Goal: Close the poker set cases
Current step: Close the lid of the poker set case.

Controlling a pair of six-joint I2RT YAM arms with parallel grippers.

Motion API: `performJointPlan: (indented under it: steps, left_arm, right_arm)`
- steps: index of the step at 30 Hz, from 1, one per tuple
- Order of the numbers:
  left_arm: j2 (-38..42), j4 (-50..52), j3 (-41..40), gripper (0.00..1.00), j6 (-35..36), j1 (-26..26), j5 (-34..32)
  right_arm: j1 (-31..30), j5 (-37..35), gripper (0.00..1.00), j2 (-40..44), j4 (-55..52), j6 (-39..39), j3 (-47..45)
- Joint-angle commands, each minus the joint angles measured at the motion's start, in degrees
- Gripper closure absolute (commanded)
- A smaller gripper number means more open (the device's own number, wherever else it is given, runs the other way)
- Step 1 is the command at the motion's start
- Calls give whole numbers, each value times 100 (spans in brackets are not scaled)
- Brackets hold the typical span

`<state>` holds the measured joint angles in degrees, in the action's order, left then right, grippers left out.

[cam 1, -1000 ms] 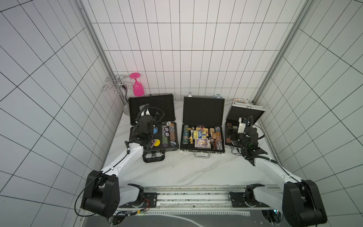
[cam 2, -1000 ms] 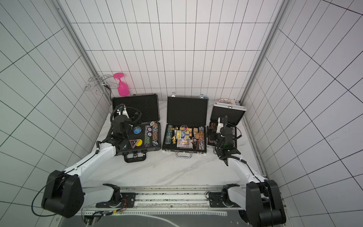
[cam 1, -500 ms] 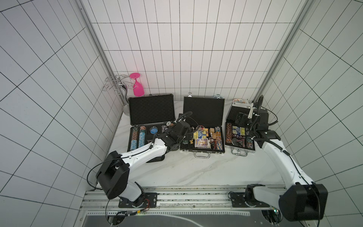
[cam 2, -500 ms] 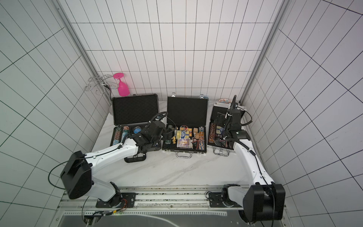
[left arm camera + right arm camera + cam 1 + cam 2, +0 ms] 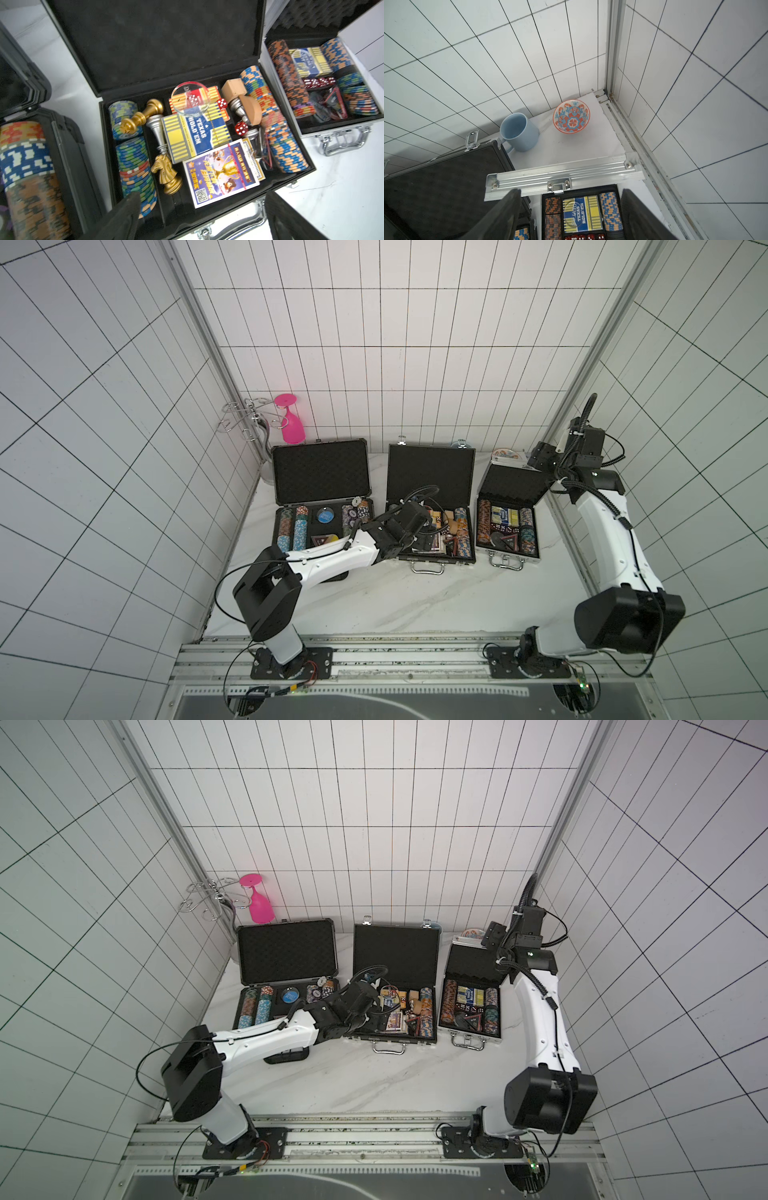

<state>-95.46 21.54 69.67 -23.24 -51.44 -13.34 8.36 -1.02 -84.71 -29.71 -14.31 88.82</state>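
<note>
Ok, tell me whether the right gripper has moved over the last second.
Yes. The right gripper went from the small silver case's front edge toward the back wall, now above its raised lid.

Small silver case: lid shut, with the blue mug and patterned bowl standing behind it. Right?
One thing is off. The small silver case is open, not shut: the right wrist view shows its lid raised, with chips and a card deck exposed in the base. The blue mug and patterned bowl do stand behind it.
</note>
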Motion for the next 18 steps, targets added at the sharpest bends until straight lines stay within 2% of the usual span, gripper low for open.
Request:
performJointPlan:
  steps: [1,4,8,12,18]
  left_arm:
    - [-209,-102,351,6,99,-20,348]
    - [-371,-191,783,6,88,-20,736]
    - [-616,-203,1355,7,35,-27,991]
    - [-761,-228,1497,7,42,-34,1030]
    - [-873,-535,1539,6,142,-41,1037]
  right_arm:
    - [167,306,25,-349,-565,103,700]
    - [413,141,25,-376,-606,43,631]
    - [973,322,24,-183,-516,-2,338]
    - [1444,954,22,-57,-286,-50,70]
    - [1844,1844,21,-96,268,-222,-520]
